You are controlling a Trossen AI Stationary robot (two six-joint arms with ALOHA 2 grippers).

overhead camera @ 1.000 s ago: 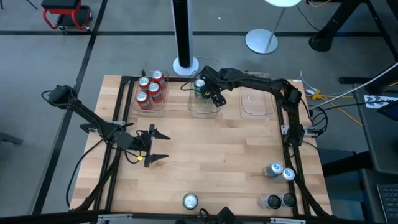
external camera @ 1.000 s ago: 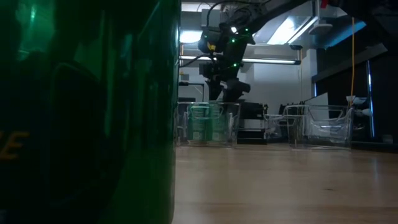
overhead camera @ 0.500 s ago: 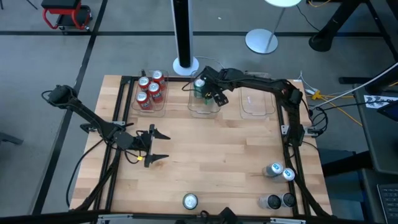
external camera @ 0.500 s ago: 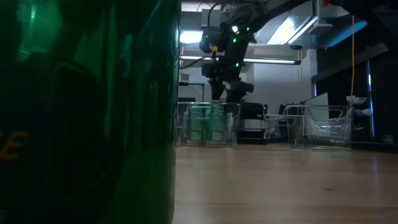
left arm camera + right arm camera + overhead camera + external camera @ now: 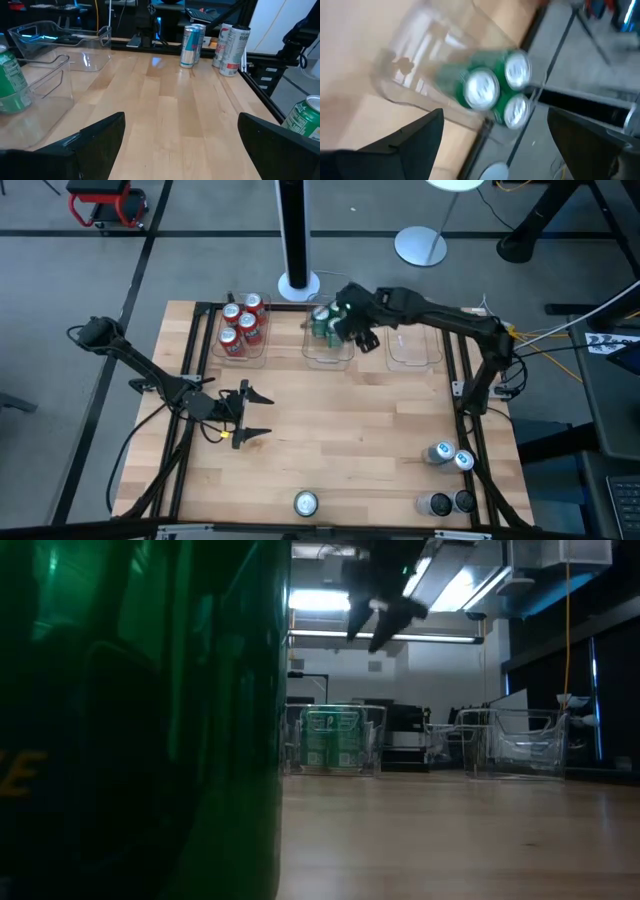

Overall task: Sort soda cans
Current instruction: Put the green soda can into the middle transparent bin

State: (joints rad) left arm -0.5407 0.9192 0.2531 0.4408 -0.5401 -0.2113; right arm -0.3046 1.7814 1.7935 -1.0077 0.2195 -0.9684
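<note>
A: Right gripper point(image 5: 357, 330)?
B: Raised above the middle bin point(image 5: 328, 348), fingers spread wide, nothing held.
A: Contents of that bin?
B: Three green cans point(image 5: 492, 92), upright, bunched at its far end.
A: Left gripper point(image 5: 252, 412)?
B: Parked over the table's left half, wide open, empty.
A: Remaining stock?
B: Four red cans point(image 5: 241, 324) in the left bin; one green can point(image 5: 305, 503) at the near edge; four silver and dark cans point(image 5: 449, 476) at the near right corner
</note>
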